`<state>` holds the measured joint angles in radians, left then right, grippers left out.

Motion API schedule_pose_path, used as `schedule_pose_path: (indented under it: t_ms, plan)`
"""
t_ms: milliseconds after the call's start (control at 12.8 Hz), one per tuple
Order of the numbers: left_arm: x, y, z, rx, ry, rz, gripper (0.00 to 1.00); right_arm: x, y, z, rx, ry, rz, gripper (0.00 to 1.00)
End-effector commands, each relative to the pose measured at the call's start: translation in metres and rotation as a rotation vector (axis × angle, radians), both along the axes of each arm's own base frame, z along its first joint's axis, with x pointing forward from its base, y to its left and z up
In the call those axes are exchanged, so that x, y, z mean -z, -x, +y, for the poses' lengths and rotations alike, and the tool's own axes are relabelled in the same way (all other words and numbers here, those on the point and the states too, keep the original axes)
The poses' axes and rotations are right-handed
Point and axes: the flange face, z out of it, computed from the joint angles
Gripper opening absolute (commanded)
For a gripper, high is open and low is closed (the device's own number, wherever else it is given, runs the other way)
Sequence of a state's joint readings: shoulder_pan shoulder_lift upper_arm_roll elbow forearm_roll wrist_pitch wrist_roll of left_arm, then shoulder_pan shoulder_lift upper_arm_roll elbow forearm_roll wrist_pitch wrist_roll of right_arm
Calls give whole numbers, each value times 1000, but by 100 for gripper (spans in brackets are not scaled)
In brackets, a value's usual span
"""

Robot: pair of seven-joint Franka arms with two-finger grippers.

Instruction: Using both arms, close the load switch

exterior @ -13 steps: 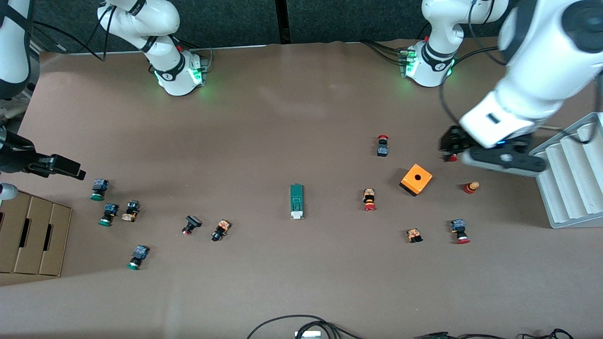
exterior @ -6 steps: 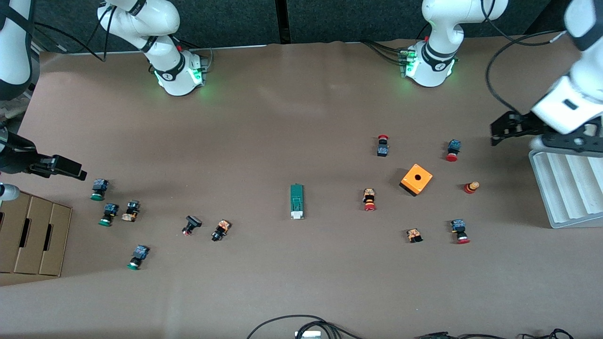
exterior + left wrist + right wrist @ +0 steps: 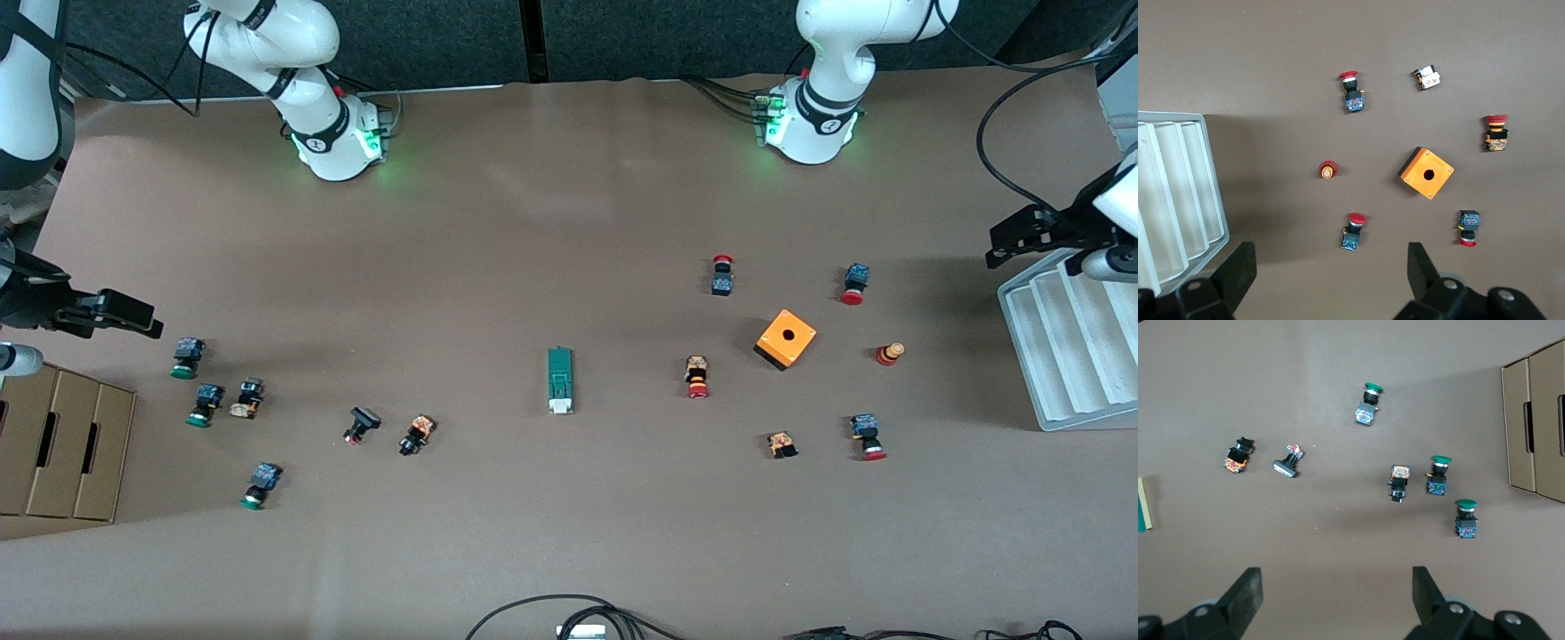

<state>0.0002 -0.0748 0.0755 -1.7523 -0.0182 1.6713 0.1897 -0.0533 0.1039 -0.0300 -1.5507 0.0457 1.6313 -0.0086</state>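
The load switch (image 3: 560, 380), a narrow green block with a white end, lies flat in the middle of the table, and its edge shows in the right wrist view (image 3: 1143, 513). My left gripper (image 3: 1003, 244) hangs open and empty over the table beside the white tray, at the left arm's end. In the left wrist view it (image 3: 1331, 257) is above bare table close to a red push button (image 3: 1353, 232). My right gripper (image 3: 133, 317) hangs open and empty at the right arm's end, above the table by the cardboard box; in the right wrist view (image 3: 1335, 577) nothing lies between its fingers.
An orange box with a hole (image 3: 786, 338) and several red push buttons surround it toward the left arm's end. Green push buttons (image 3: 187, 356) lie toward the right arm's end. A white ribbed tray (image 3: 1067, 356) and a cardboard box (image 3: 62, 440) stand at the table's ends.
The left arm has swung from over the area beside the orange box out toward the white tray, uncovering a red push button. The right arm has not moved.
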Motion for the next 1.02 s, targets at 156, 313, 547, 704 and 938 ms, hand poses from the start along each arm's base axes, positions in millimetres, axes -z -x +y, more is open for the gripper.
schedule_pose_path:
  t_ms: [156,313,547,704,938]
  plan:
    - [-9,-5,4,-2,1,-16,100,-3,1,1,-16,15,2,100]
    - [-12,-12,4,2,-18,-20,100,-4,0,0,-19,18,-5,100]
    - [-14,-24,2,5,-20,-6,100,-4,0,-1,-22,29,-6,100]
    - [-14,-21,1,10,-20,1,100,-2,-1,4,-32,38,-4,100]
    - [-13,-21,1,11,-24,12,100,-10,6,32,-78,43,-26,100]
